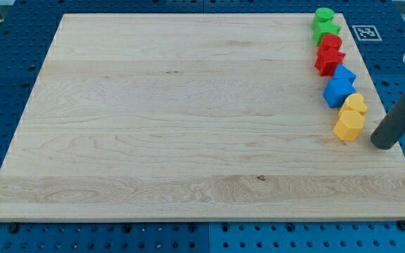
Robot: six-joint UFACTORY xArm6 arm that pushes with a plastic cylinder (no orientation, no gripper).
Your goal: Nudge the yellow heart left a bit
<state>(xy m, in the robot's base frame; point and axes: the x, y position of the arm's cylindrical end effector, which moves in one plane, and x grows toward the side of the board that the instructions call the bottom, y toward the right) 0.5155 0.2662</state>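
There is only one view, and it looks down on the board (pixel 188 112) from above and from the side of the view's bottom, tilted, so the far edge at the view's top appears shorter than the near edge. The camera stands far enough to take in almost the whole board with a strip of blue table (pixel 399 28) around it. The near corners lie just inside the frame.

A pale wooden board (pixel 188 112) lies on a blue perforated base (pixel 5 239); a printed marker (pixel 363 32) sits top right.
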